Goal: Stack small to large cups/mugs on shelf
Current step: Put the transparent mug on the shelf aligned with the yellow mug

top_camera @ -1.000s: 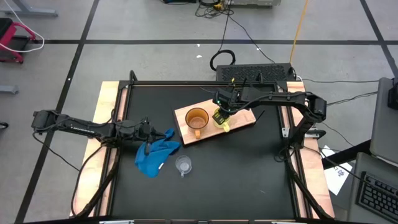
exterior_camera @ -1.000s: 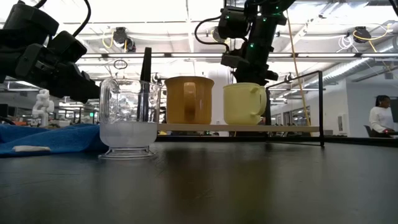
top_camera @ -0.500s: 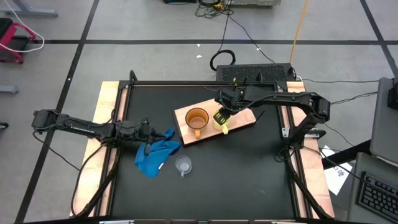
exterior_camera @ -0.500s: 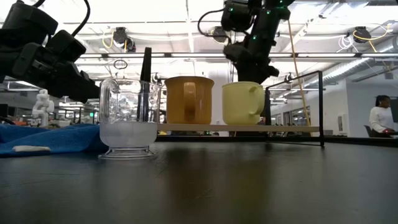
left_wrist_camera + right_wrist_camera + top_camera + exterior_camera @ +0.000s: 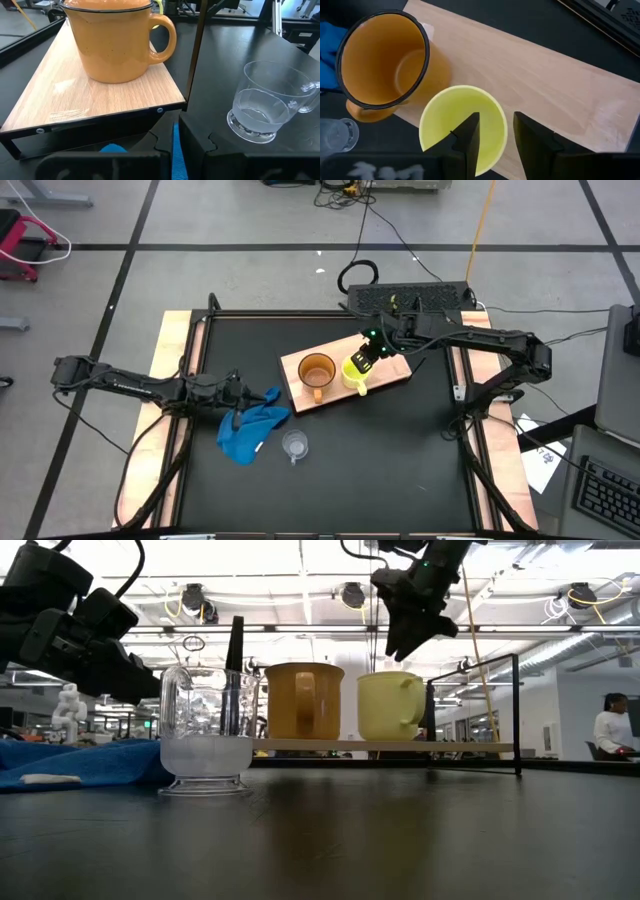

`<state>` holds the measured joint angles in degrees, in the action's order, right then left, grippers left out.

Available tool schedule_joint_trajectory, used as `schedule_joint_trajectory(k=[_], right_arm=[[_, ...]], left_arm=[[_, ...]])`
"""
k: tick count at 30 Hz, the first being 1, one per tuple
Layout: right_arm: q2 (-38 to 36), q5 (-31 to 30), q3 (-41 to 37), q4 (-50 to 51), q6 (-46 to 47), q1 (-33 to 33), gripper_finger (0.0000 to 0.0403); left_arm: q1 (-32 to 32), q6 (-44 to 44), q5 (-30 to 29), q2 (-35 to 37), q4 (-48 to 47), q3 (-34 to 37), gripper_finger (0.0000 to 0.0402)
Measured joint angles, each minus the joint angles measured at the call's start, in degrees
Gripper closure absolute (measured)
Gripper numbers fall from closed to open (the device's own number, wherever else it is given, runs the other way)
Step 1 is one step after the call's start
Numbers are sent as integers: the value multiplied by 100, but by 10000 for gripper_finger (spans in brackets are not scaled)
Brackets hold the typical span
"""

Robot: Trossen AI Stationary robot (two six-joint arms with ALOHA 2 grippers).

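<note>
Two mugs stand upright side by side on the light-wood shelf (image 5: 385, 372) at the back of the black tabletop (image 5: 400, 450): the large orange-brown mug (image 5: 317, 371), dark-rimmed and empty, and the smaller yellow mug (image 5: 353, 373), close together though contact cannot be judged. A small clear plastic cup (image 5: 294, 444) sits off the shelf on the tabletop, nearer the front, just beside the crumpled blue cloth (image 5: 250, 428). The right gripper (image 5: 368, 356) hangs above the yellow mug's far rim, fingers apart and holding nothing; the low view shows it clear of the mug (image 5: 391, 706), a gap the overhead picture hides. The right wrist view looks straight down into both mugs, with the yellow one (image 5: 462, 127) partly cut off behind the arm's own fingers (image 5: 468, 135). The left gripper (image 5: 240, 393) rests low at the cloth's edge, its fingers nearly closed; whether they pinch the cloth cannot be made out. Its wrist view shows the orange-brown mug's handle (image 5: 165, 36) turned toward the clear cup (image 5: 267, 102), whose own clear handle is cut off at the frame edge. A person (image 5: 612, 727) sits far off in the room behind.
</note>
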<state>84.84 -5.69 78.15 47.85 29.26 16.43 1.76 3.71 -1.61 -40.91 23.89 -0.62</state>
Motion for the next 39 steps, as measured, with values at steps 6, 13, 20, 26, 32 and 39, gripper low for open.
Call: schedule_joint_trajectory(k=[6,13,20,26,32,39], right_arm=[[0,-2,0,-3,-7,0,291],[0,-2,0,-2,3,-2,291],[0,-2,0,-2,-11,-2,291],[1,-2,0,-2,-65,-4,291],[2,216,0,118,-427,-6,301],[-142,588,-5,555,-1077,-90,394]], left_arm=[[0,6,0,0,12,0,371],[0,13,0,-2,14,0,371],[0,79,0,-2,14,0,371],[0,99,0,0,14,0,371],[0,-17,0,0,-37,0,371],[0,-5,0,-1,-47,0,371]])
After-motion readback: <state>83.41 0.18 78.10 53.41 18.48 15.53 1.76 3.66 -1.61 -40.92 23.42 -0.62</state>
